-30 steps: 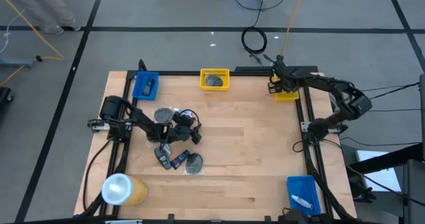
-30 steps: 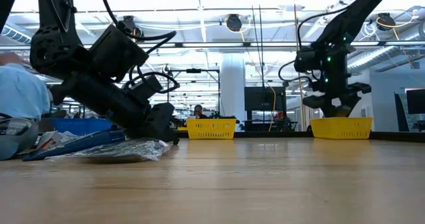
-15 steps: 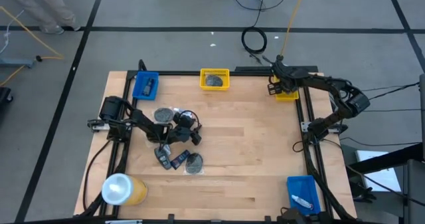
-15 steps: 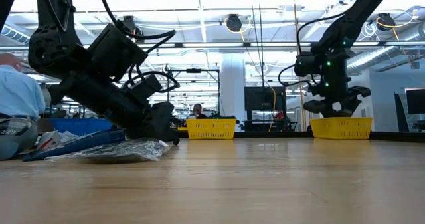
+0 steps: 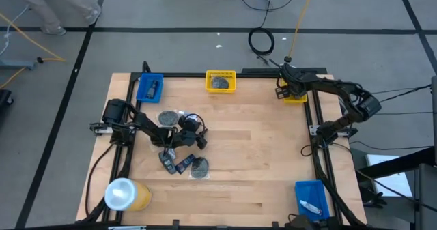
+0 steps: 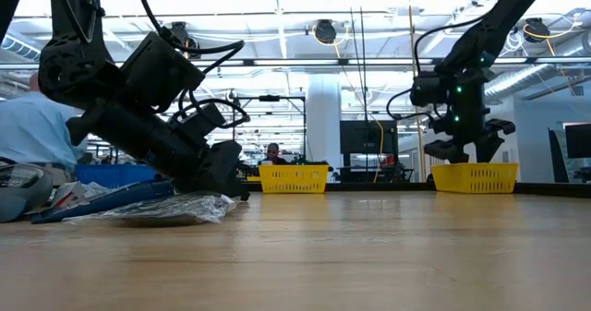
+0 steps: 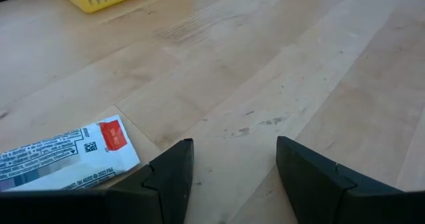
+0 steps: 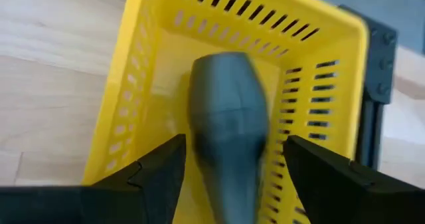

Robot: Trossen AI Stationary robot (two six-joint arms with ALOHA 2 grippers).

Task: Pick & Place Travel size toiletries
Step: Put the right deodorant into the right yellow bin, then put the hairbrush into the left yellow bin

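Only the right wrist view looks down into the yellow bin (image 8: 319, 84) at the tabletop's far right corner: a grey oblong piece (image 8: 229, 134) lies blurred between the spread fingers (image 8: 156, 171) of the right end effector (image 5: 287, 82), with a clear gap on each side. From above, that bin is mostly hidden under the arm. The left wrist view alone shows a white packet (image 7: 63, 159) with small print and a red mark, lying flat just beside the left end effector (image 7: 232, 177), whose fingers stand apart over bare wood, pinching nothing.

Counted from above, there are four bins: two yellow along the far edge, two blue (one (image 5: 149, 87) at the far left corner, one (image 5: 311, 198) at the near right corner). Two grey discs (image 5: 167, 117) and dark oblong pieces (image 5: 183, 164) cluster left of the tabletop's centre; a white tube (image 5: 308, 207) lies in the near right blue bin.
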